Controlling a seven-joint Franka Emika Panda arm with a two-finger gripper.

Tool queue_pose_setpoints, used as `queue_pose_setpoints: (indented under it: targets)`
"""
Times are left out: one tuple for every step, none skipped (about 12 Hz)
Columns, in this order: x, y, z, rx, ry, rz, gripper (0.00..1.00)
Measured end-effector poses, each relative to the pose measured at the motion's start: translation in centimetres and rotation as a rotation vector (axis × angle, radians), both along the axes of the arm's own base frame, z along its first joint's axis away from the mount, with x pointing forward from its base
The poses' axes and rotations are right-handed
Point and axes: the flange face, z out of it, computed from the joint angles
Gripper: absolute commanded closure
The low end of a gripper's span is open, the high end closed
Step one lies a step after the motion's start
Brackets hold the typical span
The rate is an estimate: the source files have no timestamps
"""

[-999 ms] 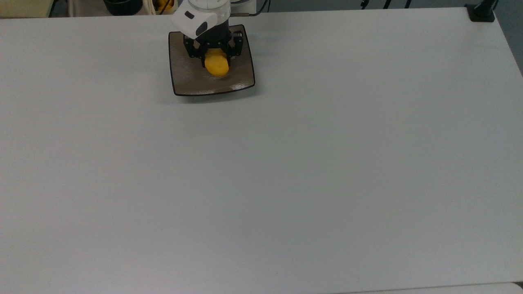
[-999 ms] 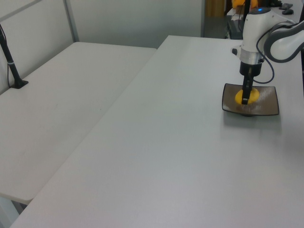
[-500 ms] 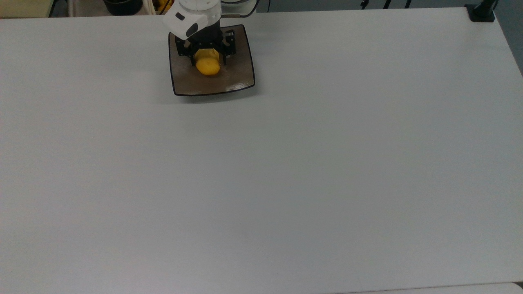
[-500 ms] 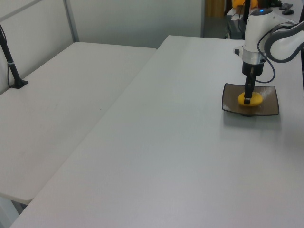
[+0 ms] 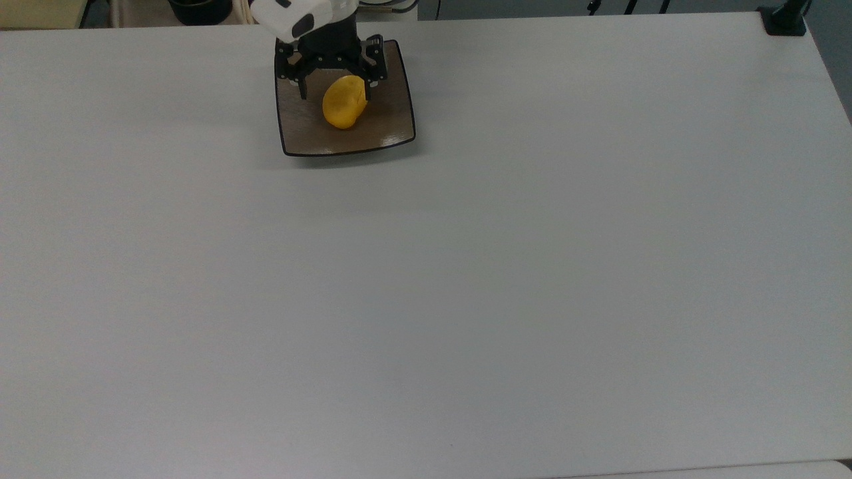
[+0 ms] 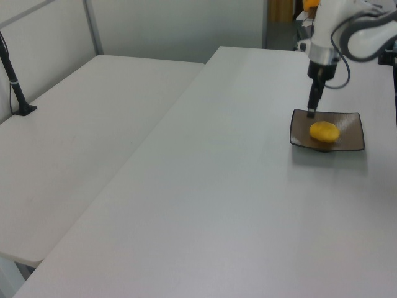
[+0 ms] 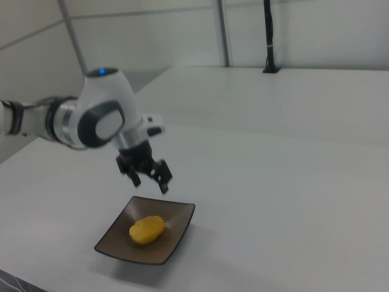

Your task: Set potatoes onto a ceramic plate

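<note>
Spanning every view, the white table (image 5: 506,279) carries the whole scene, with a second white table (image 6: 74,149) beside it at the left view's left. Robot arm (image 7: 91,121): white with grey joints, reaching in from the right view's left, wrist turned downward. Ceramic plate (image 5: 386,130): square, glossy brown, dark rim, flat on the table directly beneath the gripper (image 5: 333,85). Gripper condition: black fingers (image 7: 163,184) spread apart, released, nothing between them, raised clear above the plate's far edge in the right view. Potatoes (image 5: 344,102): one yellow-orange lump lying on the plate's middle, just below and in front of the fingertips in the top view, apart from them.
</note>
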Motion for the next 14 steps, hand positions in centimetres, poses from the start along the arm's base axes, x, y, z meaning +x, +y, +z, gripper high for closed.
queue_pose_setpoints:
  targets:
    - [1.0,0.8,3.7,0.001,-0.011,-0.017,0.00]
    - [1.8,1.5,7.8,0.001,-0.016,-0.032,0.00]
    - [2.2,2.0,12.0,0.003,-0.027,-0.055,0.00]
    - [2.3,2.2,15.9,0.008,-0.043,-0.087,0.00]
    - [2.1,2.3,19.0,0.011,-0.047,-0.118,0.00]
    - [1.8,2.4,21.5,0.016,-0.041,-0.139,0.00]
    - [1.3,2.5,23.1,0.029,-0.022,-0.148,0.00]
    - [0.9,2.7,24.0,0.047,0.004,-0.149,0.00]
    - [0.5,3.1,24.4,0.071,0.031,-0.147,0.00]
    - [0.5,3.4,24.4,0.090,0.043,-0.143,0.00]
    - [0.8,3.7,24.0,0.095,0.051,-0.139,0.00]
    - [1.2,3.7,23.4,0.092,0.059,-0.119,0.00]
    - [1.7,3.5,23.0,0.094,0.052,-0.079,0.00]
    - [2.4,3.2,22.8,0.101,0.029,-0.041,0.00]
